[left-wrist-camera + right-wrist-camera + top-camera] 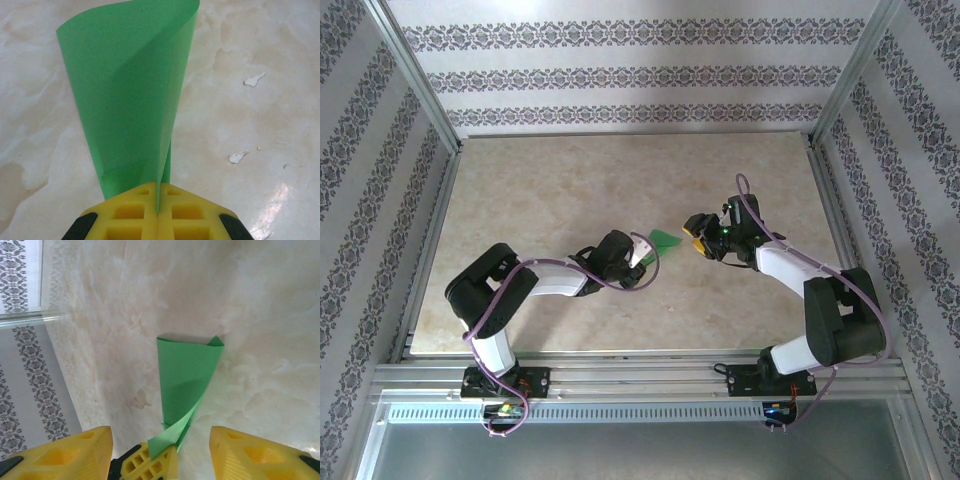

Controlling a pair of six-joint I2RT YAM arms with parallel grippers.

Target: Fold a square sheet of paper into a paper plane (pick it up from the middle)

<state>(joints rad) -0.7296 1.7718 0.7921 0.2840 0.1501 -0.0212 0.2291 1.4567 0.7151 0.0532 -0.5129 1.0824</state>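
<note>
paper: thin bright green paper [667, 240], folded over on itself into a long wedge. It's narrow at the pinched end and fans wider at the free end. In the left wrist view the green paper [130, 100] has one crease running down its length, and the top layer curls a bit instead of lying flat.
where it is: roughly mid-table, a touch toward the right edge, between the two claws. Can't tell if the free end touches the surface or hangs just above it.
left claw: the yellow-fingered left claw [642, 252] is pressed together on the narrow end of the paper. Up close, the left claw [158, 200] has the sheet's edge running straight into the seam between its two lattice pads [130, 223].
right claw: the right claw [696, 237], same yellow fingers, stands apart and grips nothing. It's just beside the wide end of the paper, facing the left claw. In its own wrist view the right claw [161, 440] has the paper [187, 375] running away between the spread fingers, with the left claw's tip [150, 462] low in the gap.
table: beige marble-look tabletop [570, 180], glossy, with a couple of small white flecks [254, 79] to the right of the paper.
around it: silver aluminium frame rail [640, 375] along the near edge, and grey-and-white patterned wallpaper [640, 75] behind the far and side edges.
</note>
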